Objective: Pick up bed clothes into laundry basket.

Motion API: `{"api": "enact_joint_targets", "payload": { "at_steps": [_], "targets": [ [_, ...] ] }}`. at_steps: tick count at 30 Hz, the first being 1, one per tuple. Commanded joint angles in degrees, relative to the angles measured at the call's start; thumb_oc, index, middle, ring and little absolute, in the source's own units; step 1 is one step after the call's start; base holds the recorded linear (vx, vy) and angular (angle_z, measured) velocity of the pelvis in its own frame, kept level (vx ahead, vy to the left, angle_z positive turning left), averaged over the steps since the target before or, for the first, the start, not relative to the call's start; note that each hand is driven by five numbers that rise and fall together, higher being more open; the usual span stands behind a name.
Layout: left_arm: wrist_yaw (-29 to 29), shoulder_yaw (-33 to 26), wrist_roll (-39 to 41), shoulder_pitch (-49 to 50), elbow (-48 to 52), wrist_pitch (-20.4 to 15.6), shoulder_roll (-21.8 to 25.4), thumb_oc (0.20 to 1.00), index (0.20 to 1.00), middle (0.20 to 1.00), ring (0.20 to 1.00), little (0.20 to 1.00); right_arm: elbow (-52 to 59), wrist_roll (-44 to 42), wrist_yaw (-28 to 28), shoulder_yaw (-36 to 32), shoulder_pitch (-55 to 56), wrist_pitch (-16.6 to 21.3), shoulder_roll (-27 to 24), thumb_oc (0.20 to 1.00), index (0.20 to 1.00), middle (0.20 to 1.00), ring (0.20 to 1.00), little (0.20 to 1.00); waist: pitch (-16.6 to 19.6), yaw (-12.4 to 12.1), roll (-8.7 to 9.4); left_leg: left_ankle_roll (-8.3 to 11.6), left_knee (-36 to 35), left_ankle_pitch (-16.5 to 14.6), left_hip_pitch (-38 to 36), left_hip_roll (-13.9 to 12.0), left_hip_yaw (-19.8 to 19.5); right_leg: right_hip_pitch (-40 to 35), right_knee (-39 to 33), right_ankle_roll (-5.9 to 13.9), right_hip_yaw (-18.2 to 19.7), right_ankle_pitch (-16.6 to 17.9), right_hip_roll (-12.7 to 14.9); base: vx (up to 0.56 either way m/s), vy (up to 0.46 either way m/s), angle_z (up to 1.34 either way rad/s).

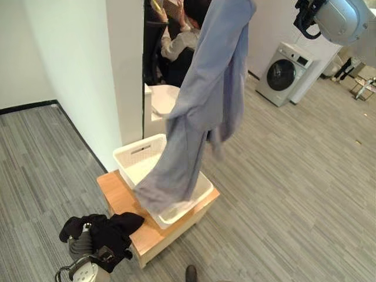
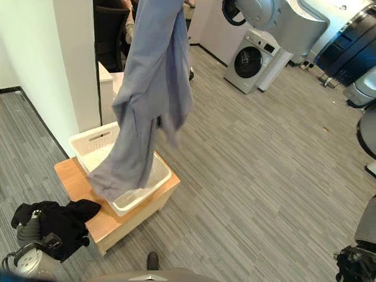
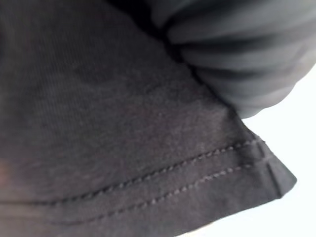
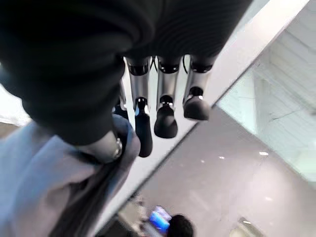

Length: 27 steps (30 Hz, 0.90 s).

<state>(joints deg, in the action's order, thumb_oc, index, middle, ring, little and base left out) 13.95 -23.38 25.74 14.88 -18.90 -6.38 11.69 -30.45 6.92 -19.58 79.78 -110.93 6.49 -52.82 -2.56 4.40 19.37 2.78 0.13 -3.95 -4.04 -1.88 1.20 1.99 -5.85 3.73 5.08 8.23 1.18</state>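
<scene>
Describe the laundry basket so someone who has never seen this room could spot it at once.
Find the low wooden table at the foot of the white wall. The laundry basket sits on it: white plastic, rectangular, with a slot handle. Unlike the black garment by the table's near corner, it has a long grey-blue garment hanging down into it.

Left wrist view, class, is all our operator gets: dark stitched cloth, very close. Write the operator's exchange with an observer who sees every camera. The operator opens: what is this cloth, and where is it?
Observer: A black garment, bunched over the left hand, low beside the wooden stand and outside the basket.
Operator: Is anything in the basket?
Observer: Yes. The lower end of a long blue-grey garment rests in the white basket on that stand.
Operator: What holds it up?
Observer: The right hand, raised high, pinches its top edge.
</scene>
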Motion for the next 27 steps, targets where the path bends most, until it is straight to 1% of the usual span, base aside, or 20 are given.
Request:
{"api": "enact_joint_targets", "payload": {
  "at_steps": [1, 6, 8, 9, 10, 11, 12, 13, 14, 15, 17, 18, 19, 20, 22, 24, 26, 27],
  "targets": [
    [-0.69, -1.04, -2.54, 0.84, 9.69, -3.00, 2.57, 0.200, 0.200, 0.200, 0.200, 0.200, -11.25, 1.16, -1.71, 0.43, -12.04, -3.72, -2.22, 0.200, 0.200, 0.200, 0.200, 0.200, 0.44, 0.24, 2.75, -1.82, -5.13, 2.36, 1.65, 0.32, -2.81, -3.58, 1.11, 2.06, 0.42, 0.22, 4.37, 0.00, 0.000, 0.00],
    [-0.16, -1.38, -2.50, 0.61, 9.49, -2.95, 2.29, 0.200, 0.200, 0.200, 0.200, 0.200, -14.60, 1.70, -1.75, 0.43, -12.33, -4.07, -0.63, 0.200, 0.200, 0.200, 0.200, 0.200, 0.30, 0.39, 2.74, -1.81, -5.13, 2.55, 1.85, 0.39, -3.14, -3.56, 1.10, 1.99, 0.07, 0.25, 4.48, -0.01, 0.000, 0.03],
    [0.02, 0.39, -2.57, -0.21, 10.10, -2.83, 0.55, 0.200, 0.200, 0.200, 0.200, 0.200, -13.97, -0.54, -2.46, 0.43, -11.10, -3.90, -1.42, 0.200, 0.200, 0.200, 0.200, 0.200, -1.17, -1.37, 0.38, -1.80, -5.13, 2.88, 2.40, 0.47, -3.31, -3.17, 1.11, 2.08, -0.25, 0.29, 4.57, -0.03, -0.003, 0.08],
    [0.09, 1.01, -2.54, -0.46, 10.04, -2.87, 0.49, 0.200, 0.200, 0.200, 0.200, 0.200, -13.79, -0.55, -2.41, 0.43, -10.35, -4.07, -2.03, 0.200, 0.200, 0.200, 0.200, 0.200, -1.55, -2.09, 0.10, -1.81, -5.13, 2.88, 2.36, 0.43, -3.31, -3.18, 1.13, 2.07, -0.21, 0.32, 4.55, -0.04, -0.005, 0.08],
    [0.02, 2.14, -2.21, -1.08, 10.25, -2.75, 0.02, 0.200, 0.200, 0.200, 0.200, 0.200, -13.46, -0.04, -1.64, 0.43, -7.47, -4.30, -3.63, 0.200, 0.200, 0.200, 0.200, 0.200, -2.49, -3.44, -0.60, -1.86, -5.13, 2.99, 2.55, 0.50, -3.48, -2.98, 1.20, 2.05, -0.31, 0.41, 4.60, -0.06, -0.004, 0.07],
    [-0.41, 3.69, -2.03, -1.56, 10.74, -2.48, -1.03, 0.200, 0.200, 0.200, 0.200, 0.200, -12.24, 0.00, -0.62, 0.43, -3.94, -4.71, -5.98, 0.200, 0.200, 0.200, 0.200, 0.200, -3.79, -5.11, -1.99, -1.81, -5.13, 3.21, 2.82, 0.58, -3.45, -2.70, 1.38, 2.06, -0.44, 0.60, 4.65, -0.07, -0.004, 0.05],
    [-0.59, 4.55, -1.98, -1.76, 10.65, -2.21, -2.11, 0.200, 0.200, 0.200, 0.200, 0.200, -11.78, -0.45, -0.33, 0.43, -2.08, -4.79, -6.64, 0.200, 0.200, 0.200, 0.200, 0.200, -4.62, -6.15, -3.40, -1.81, -5.13, 3.28, 2.95, 0.63, -3.42, -2.58, 1.38, 2.06, -0.44, 0.68, 4.72, -0.05, -0.002, 0.04],
    [-0.57, 4.67, -1.99, -1.74, 10.66, -2.21, -2.07, 0.200, 0.200, 0.200, 0.200, 0.200, -11.68, -0.43, -0.35, 0.43, -1.99, -4.83, -6.81, 0.200, 0.200, 0.200, 0.200, 0.200, -4.67, -6.33, -3.42, -1.80, -5.13, 3.26, 2.89, 0.60, -3.38, -2.61, 1.38, 2.05, -0.39, 0.70, 4.69, 0.00, 0.000, 0.00],
    [-0.71, 5.32, -2.14, -2.00, 10.94, -1.87, -3.10, 0.200, 0.200, 0.200, 0.200, 0.200, -9.80, 0.00, 0.77, 0.43, 0.74, -4.92, -7.37, 0.200, 0.200, 0.200, 0.200, 0.200, -5.55, -7.31, -5.16, -1.77, -5.13, 3.40, 3.17, 0.74, -3.49, -2.34, 1.28, 2.04, -0.59, 0.76, 4.75, 0.00, 0.000, 0.00],
    [-0.68, 5.55, -2.10, -1.96, 11.00, -1.93, -3.15, 0.200, 0.200, 0.200, 0.200, 0.200, -9.76, -0.07, 0.77, 0.43, 0.70, -5.10, -7.45, 0.200, 0.200, 0.200, 0.200, 0.200, -5.69, -7.60, -5.55, -1.76, -5.13, 3.41, 3.20, 0.72, -3.48, -2.32, 1.27, 2.02, -0.63, 0.77, 4.74, 0.00, 0.000, 0.00],
    [-0.60, 6.25, -1.98, -2.09, 11.18, -1.83, -4.06, 0.200, 0.200, 0.200, 0.200, 0.200, -9.78, -0.66, 1.11, 0.43, 2.01, -5.26, -7.28, 0.200, 0.200, 0.200, 0.200, 0.200, -6.39, -8.34, -7.36, -1.75, -5.13, 3.55, 3.49, 0.74, -3.56, -2.16, 1.22, 1.97, -0.69, 0.79, 4.81, -0.02, -0.002, -0.07],
    [-0.73, 7.22, -1.89, -2.28, 11.86, -1.80, -5.34, 0.200, 0.200, 0.200, 0.200, 0.200, -10.88, -1.52, 1.85, 0.43, 3.90, -5.19, -6.36, 0.200, 0.200, 0.200, 0.200, 0.200, -7.12, -9.09, -9.29, -1.76, -5.13, 3.69, 3.70, 0.84, -3.63, -1.97, 1.13, 1.96, -0.77, 0.86, 4.83, -0.02, -0.005, -0.05],
    [-0.79, 7.64, -1.80, -2.22, 12.31, -1.69, -5.80, 0.200, 0.200, 0.200, 0.200, 0.200, -11.08, -1.52, 2.24, 0.43, 4.72, -5.36, -5.99, 0.200, 0.200, 0.200, 0.200, 0.200, -7.37, -9.47, -9.94, -1.78, -5.13, 3.71, 3.74, 0.84, -3.61, -1.89, 1.08, 1.93, -0.76, 0.94, 4.84, 0.00, 0.000, 0.00],
    [-1.06, 8.28, -1.38, -2.28, 12.81, -1.47, -6.82, 0.200, 0.200, 0.200, 0.200, 0.200, -11.31, -1.49, 3.15, 0.43, 6.31, -5.66, -5.25, 0.200, 0.200, 0.200, 0.200, 0.200, -7.80, -10.03, -11.31, -1.80, -5.13, 3.86, 4.14, 0.98, -3.76, -1.72, 0.98, 1.91, -0.87, 0.97, 4.85, 0.00, 0.000, 0.00],
    [-1.43, 8.90, -1.26, -2.12, 13.30, -1.11, -7.89, 0.200, 0.200, 0.200, 0.200, 0.200, -10.84, -0.97, 4.47, 0.43, 8.21, -6.03, -3.49, 0.200, 0.200, 0.200, 0.200, 0.200, -8.28, -10.67, -12.84, -1.74, -5.13, 3.99, 4.60, 1.04, -3.90, -1.39, 0.92, 1.90, -0.96, 1.01, 4.83, 0.00, 0.002, -0.02],
    [-1.54, 9.18, -0.98, -1.78, 13.30, -0.81, -8.55, 0.200, 0.200, 0.200, 0.200, 0.200, -11.25, 0.14, 5.30, 0.42, 9.13, -6.77, -1.46, 0.200, 0.200, 0.200, 0.200, 0.200, -8.72, -11.21, -13.99, -1.70, -5.13, 4.21, 5.23, 1.10, -4.16, -1.01, 0.90, 1.85, -0.90, 1.07, 4.82, 0.00, 0.002, -0.02],
    [-1.58, 9.30, -1.03, -1.89, 13.11, -0.64, -8.31, 0.200, 0.200, 0.200, 0.200, 0.200, -10.20, 1.12, 5.84, -0.16, 9.85, -7.12, 0.25, 0.200, 0.200, 0.200, 0.200, 0.200, -8.90, -11.43, -14.22, -1.67, -5.13, 4.31, 5.70, 1.08, -4.29, -0.66, 0.85, 1.85, -0.90, 1.09, 4.80, 0.00, 0.003, 0.03],
    [-1.68, 9.38, -0.68, -1.99, 12.66, -0.59, -8.16, 0.200, 0.200, 0.200, 0.200, 0.200, -9.48, 0.81, 6.08, -2.41, 11.45, -7.10, 2.20, 0.200, 0.200, 0.200, 0.200, 0.200, -8.92, -11.58, -14.48, -1.70, -5.13, 4.39, 5.96, 1.14, -4.39, -0.48, 0.85, 1.77, -0.79, 1.02, 4.76, 0.00, 0.000, 0.00]
  ]
}}
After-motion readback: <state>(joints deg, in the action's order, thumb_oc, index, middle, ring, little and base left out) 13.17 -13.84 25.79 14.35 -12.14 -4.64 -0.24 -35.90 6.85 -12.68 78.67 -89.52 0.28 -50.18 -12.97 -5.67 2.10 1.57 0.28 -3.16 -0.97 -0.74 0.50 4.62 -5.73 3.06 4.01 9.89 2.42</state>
